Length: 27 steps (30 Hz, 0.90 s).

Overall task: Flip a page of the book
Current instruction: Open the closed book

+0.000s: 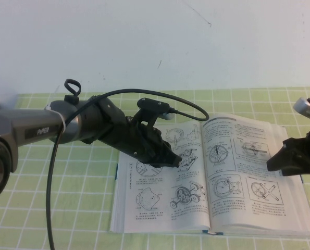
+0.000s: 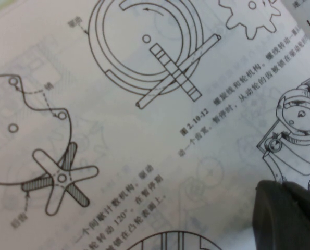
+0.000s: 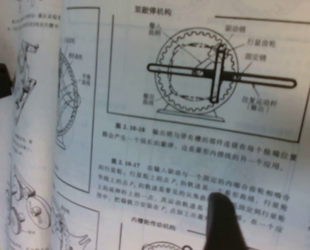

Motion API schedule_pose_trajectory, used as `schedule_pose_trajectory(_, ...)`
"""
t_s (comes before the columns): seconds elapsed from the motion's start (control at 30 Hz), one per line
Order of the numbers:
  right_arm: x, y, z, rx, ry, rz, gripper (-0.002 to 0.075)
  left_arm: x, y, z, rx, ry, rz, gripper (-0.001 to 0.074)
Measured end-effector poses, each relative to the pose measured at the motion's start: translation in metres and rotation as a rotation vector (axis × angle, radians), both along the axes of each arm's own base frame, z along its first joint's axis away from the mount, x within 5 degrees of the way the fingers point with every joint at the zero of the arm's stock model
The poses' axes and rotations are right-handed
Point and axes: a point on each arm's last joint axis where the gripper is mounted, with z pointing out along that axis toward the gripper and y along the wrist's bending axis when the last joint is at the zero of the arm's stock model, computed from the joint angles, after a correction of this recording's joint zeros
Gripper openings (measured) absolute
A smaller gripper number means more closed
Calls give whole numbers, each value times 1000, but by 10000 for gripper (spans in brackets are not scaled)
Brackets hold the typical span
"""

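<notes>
1. Green-and-white checked cloth covers the surface, with a pale wall behind it.
2. Lying open and flat on that cloth is the book, a thick volume with a thin blue cover edge showing along its near side; both visible pages carry dense text and black line drawings of wheels and mechanisms.
3. Over the book's left half reaches the left arm, dark and bulky, a black cable looping above it.
4. At the book's right edge hovers the right gripper, over the outer margin of the right-hand leaf; its jaws stand released, grasping nothing.
5. Near the book's spine, the left gripper points down at the left-hand page, its tip on or just above the paper; whether its jaws are parted or clenched I cannot tell.
</notes>
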Motion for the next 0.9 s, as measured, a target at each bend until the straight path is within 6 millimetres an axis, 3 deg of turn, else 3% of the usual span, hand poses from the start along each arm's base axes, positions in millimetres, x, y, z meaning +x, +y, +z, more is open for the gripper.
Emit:
schedule_pose_trajectory(0.57, -1, 0, 0, 5, 7, 6, 360, 0, 0, 0, -1, 5, -1, -4)
schedule_pose_trajectory(0.8, -14, -19, 40, -133, -75, 64, 246, -1, 0, 0, -2, 6, -5, -4)
schedule_pose_trajectory(0.9, -23, -27, 43, -218, -21, 46, 233, -1, 0, 1, -3, 7, -8, -4)
